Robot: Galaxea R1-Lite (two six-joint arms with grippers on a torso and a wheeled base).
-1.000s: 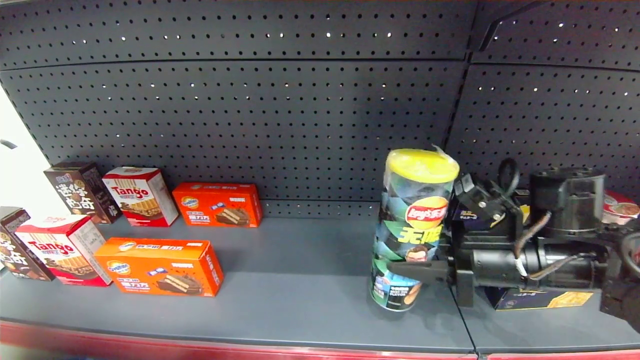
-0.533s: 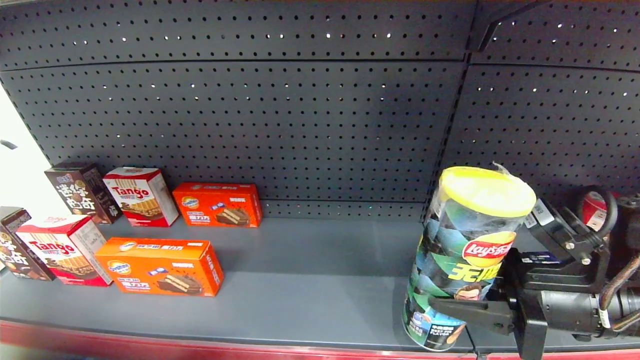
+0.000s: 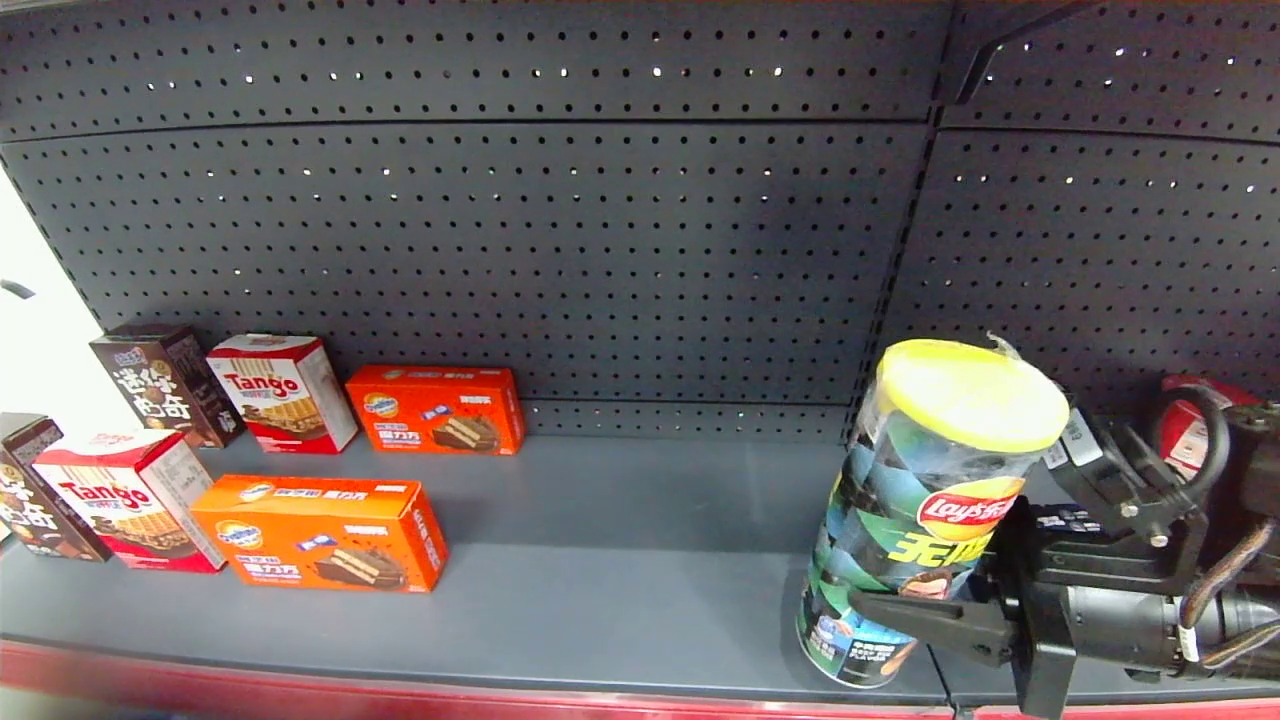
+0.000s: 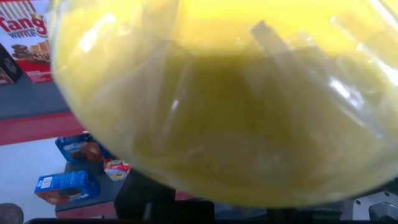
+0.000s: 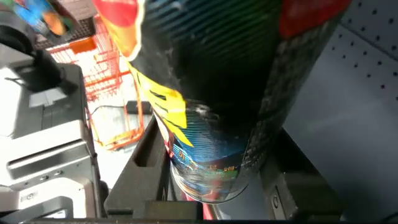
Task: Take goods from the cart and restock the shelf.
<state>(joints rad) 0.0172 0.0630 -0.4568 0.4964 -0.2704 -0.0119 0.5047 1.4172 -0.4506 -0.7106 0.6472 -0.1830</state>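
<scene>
I saw the chip can (image 3: 930, 510) held in the right gripper (image 3: 905, 585). The fingers were clamped on its lower half, one black finger (image 3: 930, 622) across the front and the other hidden behind it. From the right wrist camera the can (image 5: 211, 112) sat snug between the two fingers (image 5: 134, 186).

The can was at the right end of the shelf (image 3: 620, 570), close to the red front edge. It leaned, with its top tipped to the right. I could not tell if its bottom touched the shelf.

There were two cans with yellow lids, the second held in the left gripper. The right can's wrap was green, blue and black, with a red and yellow badge (image 3: 968, 508) and big yellow-green letters under it.

At the left end I counted six boxes in two rows: two orange boxes (image 3: 320, 530), two red and white boxes (image 3: 280, 390) and two dark brown boxes (image 3: 165, 385). Each had writing and a snack picture on the front.

Behind it all stood the dark pegboard wall (image 3: 560, 250). The right wrist camera also showed the orange wire cart (image 5: 109, 87).
</scene>
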